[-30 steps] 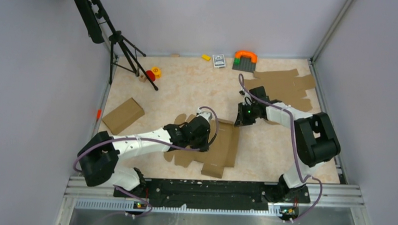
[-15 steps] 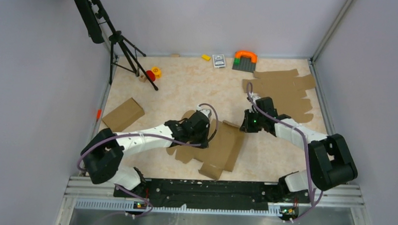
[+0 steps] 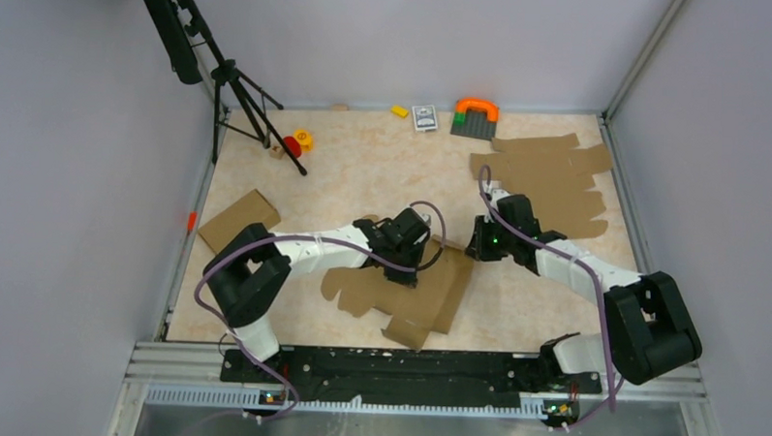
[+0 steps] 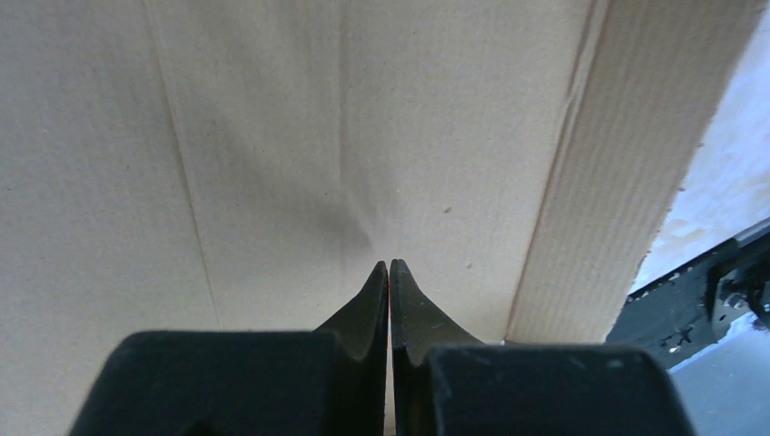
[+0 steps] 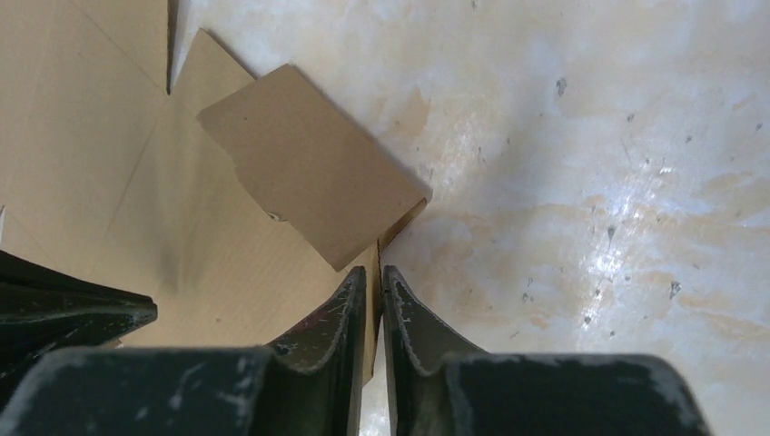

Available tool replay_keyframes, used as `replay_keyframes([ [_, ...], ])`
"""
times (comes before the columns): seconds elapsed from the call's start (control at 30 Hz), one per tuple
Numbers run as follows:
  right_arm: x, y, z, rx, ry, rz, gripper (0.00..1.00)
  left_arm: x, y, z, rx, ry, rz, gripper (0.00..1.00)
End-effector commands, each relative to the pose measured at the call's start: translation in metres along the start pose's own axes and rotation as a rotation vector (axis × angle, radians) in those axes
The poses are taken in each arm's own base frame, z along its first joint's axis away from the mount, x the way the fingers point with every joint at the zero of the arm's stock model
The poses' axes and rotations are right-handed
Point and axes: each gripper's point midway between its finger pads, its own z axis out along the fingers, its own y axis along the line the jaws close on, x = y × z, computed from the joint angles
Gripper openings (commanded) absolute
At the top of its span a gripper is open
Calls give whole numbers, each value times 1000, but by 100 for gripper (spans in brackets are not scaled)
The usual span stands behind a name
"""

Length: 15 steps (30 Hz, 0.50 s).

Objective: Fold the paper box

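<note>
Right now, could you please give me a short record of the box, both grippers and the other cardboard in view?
paper box: partly folded sheet, lying flat except for a raised flap
left gripper: shut, tips against a flat panel of the paper box
right gripper: shut on the edge of the raised flap
spare sheets: flat pile, far right corner
finished box: left side, apart from both arms

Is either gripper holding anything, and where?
The right gripper pinches the paper box by the edge of a raised side flap. The left gripper is shut, empty, tips on a panel.
</note>
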Motion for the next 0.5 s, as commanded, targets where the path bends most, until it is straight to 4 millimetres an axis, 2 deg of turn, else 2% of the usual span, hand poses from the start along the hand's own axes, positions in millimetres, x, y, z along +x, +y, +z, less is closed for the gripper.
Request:
replay_keyframes([
  [0.0,-9,9,-3,-30,-47,-35,15,10,-1,6,-2,60,16,0],
  [0.2,-3,16,-5,-74,-25,-26,25,20,5,17,-31,86,11,0],
  [0.33,-2,22,-7,-107,-17,-24,44,25,19,23,-102,107,18,0],
  [0.47,1,33,-11,-166,-2,-27,43,30,28,26,-145,120,25,0],
])
